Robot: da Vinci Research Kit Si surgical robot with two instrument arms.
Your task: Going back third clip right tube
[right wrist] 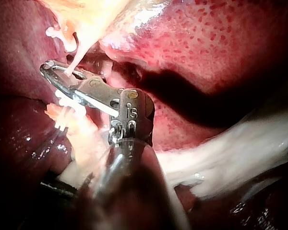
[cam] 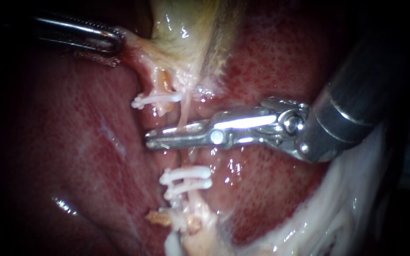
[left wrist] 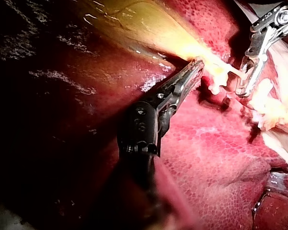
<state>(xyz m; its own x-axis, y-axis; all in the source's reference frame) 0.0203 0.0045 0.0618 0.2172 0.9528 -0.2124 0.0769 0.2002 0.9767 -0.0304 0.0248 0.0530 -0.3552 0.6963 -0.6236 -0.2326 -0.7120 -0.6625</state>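
Left instrument (cam: 114,41), a slender metal shaft with two small jaws: the jaws are pressed together on a fold of the pale yellow gallbladder (cam: 186,33) at its narrow end. The left wrist view (left wrist: 194,67) confirms the pinch.

Right instrument (cam: 150,142), a bright hinged metal tip on a dark shaft, lies level across the dark red mottled liver (cam: 86,142). Its jaws are narrowly parted, and the thin pale tube (cam: 184,114) runs through the gap between them. The right wrist view shows the same (right wrist: 48,69).

The tube descends from the gallbladder. One white plastic clip (cam: 160,99) sits crosswise above the right instrument's jaws, near the gallbladder. Two white clips (cam: 188,180) sit close together below the jaws, just above a frayed orange-white stump (cam: 191,223).

Whitish fatty tissue (cam: 338,208) lies under the right shaft.
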